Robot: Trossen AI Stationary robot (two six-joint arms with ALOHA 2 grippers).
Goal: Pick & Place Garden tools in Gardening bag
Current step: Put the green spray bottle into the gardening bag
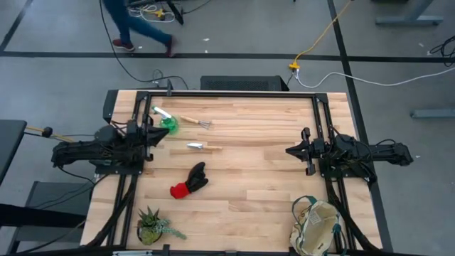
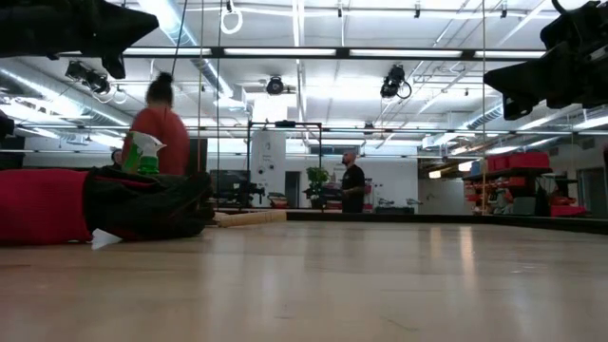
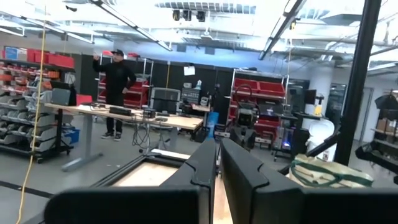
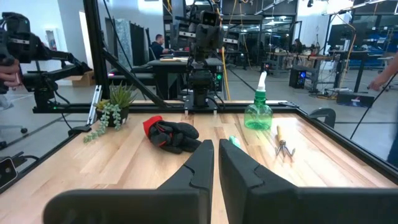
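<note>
The red-and-black glove pair (image 1: 190, 181) lies flat at the table's middle near side. The wooden-handled trowel (image 1: 204, 146) and the rake (image 1: 195, 121) lie flat farther back. The bright green spray bottle with a white nozzle stands at the far left; it stands out in the right wrist view (image 4: 258, 112). The beige gardening bag (image 1: 318, 227) stands at the near right corner. My left gripper (image 1: 158, 133) is shut and empty at the table's left, near the green bottle. My right gripper (image 1: 288, 151) is shut and empty at the right.
A small spiky potted plant (image 1: 152, 225) stands at the near left corner. A black frame (image 1: 227, 93) runs around the table's edges. People move about in the room beyond the table. Bare wood (image 1: 256, 171) lies between the two grippers.
</note>
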